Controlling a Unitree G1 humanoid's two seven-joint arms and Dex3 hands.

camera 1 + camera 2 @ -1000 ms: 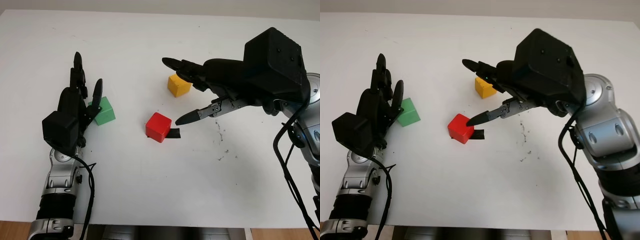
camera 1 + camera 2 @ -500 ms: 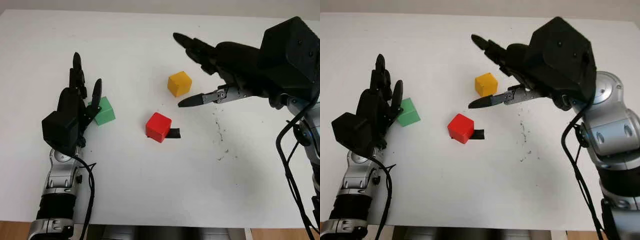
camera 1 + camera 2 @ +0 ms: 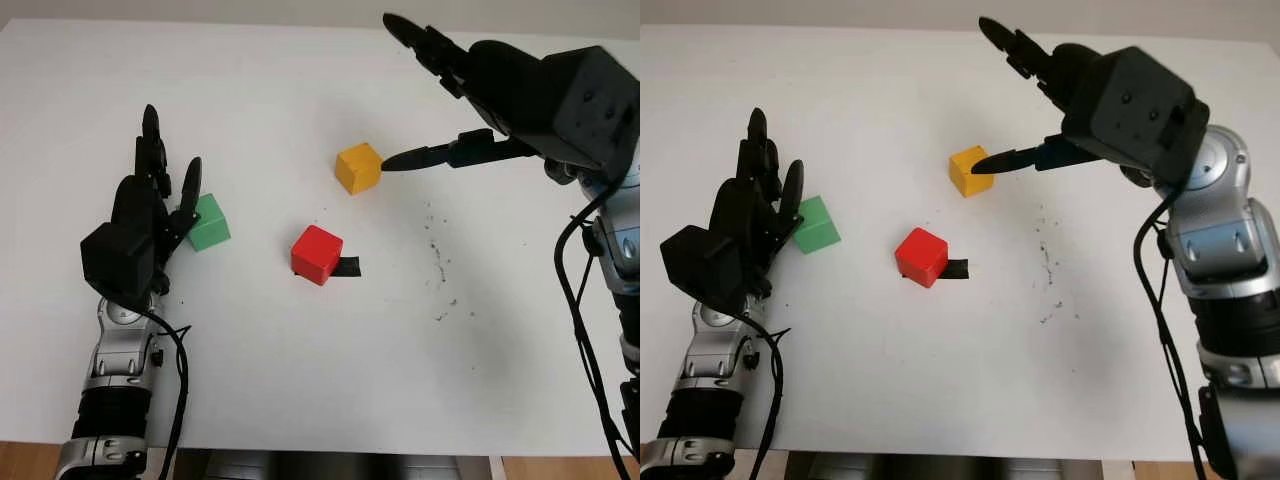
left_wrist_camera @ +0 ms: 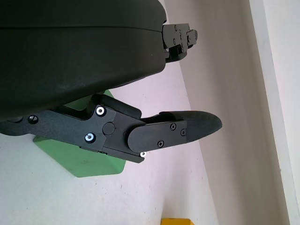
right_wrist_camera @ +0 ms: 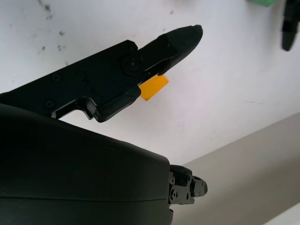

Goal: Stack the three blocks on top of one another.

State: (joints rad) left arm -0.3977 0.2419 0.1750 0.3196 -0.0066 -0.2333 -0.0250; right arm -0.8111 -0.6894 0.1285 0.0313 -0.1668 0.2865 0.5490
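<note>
Three blocks lie apart on the white table. The green block is at the left, and my left hand stands open just beside it on its left. The red block sits in the middle, next to a small black mark. Farther back lies the yellow block. My right hand is open, raised above the table to the right of the yellow block, its lower finger pointing at that block. The green block shows under the left hand's finger in the left wrist view.
Dark specks dot the table right of the red block. The table's far edge runs along the back, and its front edge lies near me.
My right hand has lifted and drawn back to the right, away from the red block, to a spot beside the yellow block. The left hand and all blocks stayed put.
</note>
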